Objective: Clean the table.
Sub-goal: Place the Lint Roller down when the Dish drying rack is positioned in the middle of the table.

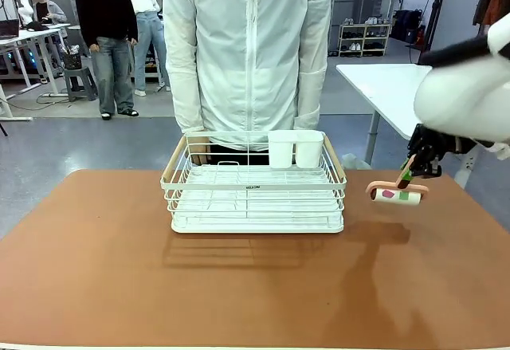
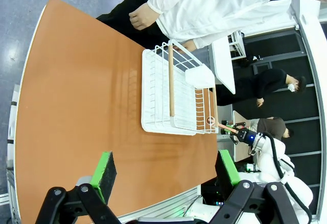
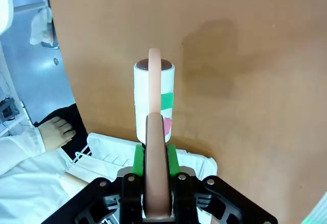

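The right tool (image 3: 152,169) is black with bolted linkage bars and green pads (image 3: 138,160) on its fingers, behind it a rounded white arm shell. The left tool (image 2: 166,170) matches: black linkages, silver bolts, thick green pads (image 2: 104,169). Beyond them, the person (image 1: 247,47) wears a white zipped jacket with long sleeves.

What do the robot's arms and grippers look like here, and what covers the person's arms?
The right arm is glossy white with a black section. Both the left gripper and right gripper have black linkages, silver bolts and green pads. The person's sleeves are long, white, thin jacket fabric.
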`<state>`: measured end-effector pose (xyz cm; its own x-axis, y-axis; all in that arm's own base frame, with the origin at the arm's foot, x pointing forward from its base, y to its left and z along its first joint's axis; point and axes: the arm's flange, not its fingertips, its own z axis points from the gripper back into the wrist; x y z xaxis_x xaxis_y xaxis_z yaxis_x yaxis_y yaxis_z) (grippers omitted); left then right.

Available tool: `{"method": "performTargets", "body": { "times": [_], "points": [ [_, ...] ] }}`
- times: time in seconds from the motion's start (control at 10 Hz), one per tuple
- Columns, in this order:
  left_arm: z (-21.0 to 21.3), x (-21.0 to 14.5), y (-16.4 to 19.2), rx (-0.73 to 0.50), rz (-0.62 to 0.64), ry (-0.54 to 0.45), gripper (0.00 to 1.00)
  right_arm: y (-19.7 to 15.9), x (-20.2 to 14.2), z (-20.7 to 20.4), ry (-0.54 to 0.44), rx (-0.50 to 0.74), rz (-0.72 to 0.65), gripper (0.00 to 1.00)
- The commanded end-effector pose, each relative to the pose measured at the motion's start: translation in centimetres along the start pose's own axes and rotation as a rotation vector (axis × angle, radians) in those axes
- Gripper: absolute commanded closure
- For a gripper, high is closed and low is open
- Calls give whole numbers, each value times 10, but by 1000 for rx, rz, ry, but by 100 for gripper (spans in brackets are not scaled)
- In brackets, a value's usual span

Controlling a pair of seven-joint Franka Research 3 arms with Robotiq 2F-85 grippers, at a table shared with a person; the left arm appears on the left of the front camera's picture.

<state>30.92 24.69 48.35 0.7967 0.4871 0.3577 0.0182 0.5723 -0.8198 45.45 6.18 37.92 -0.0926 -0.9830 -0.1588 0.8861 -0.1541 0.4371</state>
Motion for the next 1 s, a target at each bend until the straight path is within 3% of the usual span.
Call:
{"method": "performTargets", "body": {
  "times": [0.0,0.9],
  "points": [
    [2,-1,0,-21,-16,-4,0,7,-8,-13,-53,22,11,79],
    [2,-1,0,-21,-16,-4,0,5,1,-42,-10,43,62,79]
  ]
}}
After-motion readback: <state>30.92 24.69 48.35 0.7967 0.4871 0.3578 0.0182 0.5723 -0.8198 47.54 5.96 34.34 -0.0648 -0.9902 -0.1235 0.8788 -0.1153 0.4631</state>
